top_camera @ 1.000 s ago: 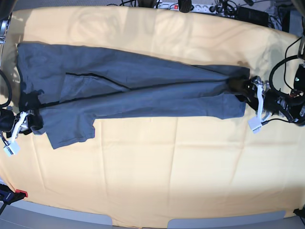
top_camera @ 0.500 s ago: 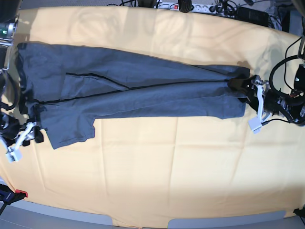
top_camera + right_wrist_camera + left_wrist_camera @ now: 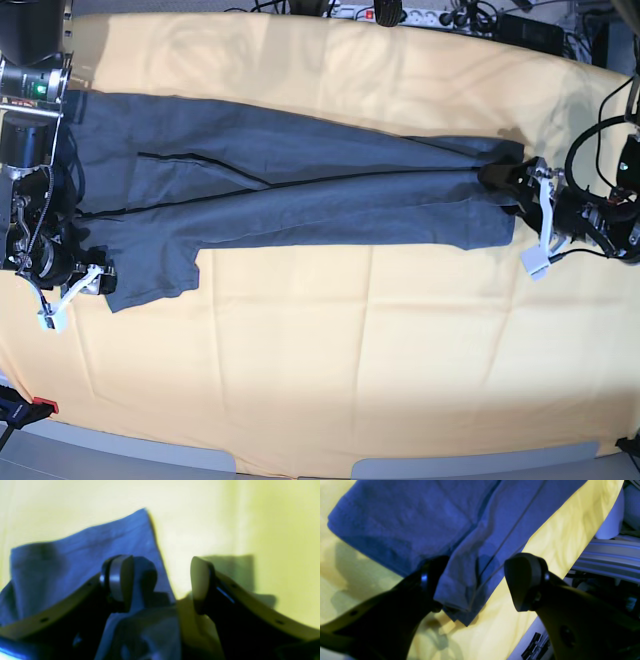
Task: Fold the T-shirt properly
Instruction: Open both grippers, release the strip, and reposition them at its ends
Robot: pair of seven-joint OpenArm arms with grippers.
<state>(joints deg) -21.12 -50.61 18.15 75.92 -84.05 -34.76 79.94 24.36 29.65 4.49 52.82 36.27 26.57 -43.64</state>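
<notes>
Positioning both ends: left gripper (image 3: 475, 582) and right gripper (image 3: 160, 580) gape wide over T-shirt (image 3: 290, 190) edges, gripping nothing. Next: close, fold crosswise.

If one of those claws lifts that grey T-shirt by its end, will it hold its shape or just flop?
Probably flop: the T-shirt lies flat in soft folds and creases. It looks light and thin, so it would likely drape and drag across the tablecloth rather than slide stiffly.
</notes>
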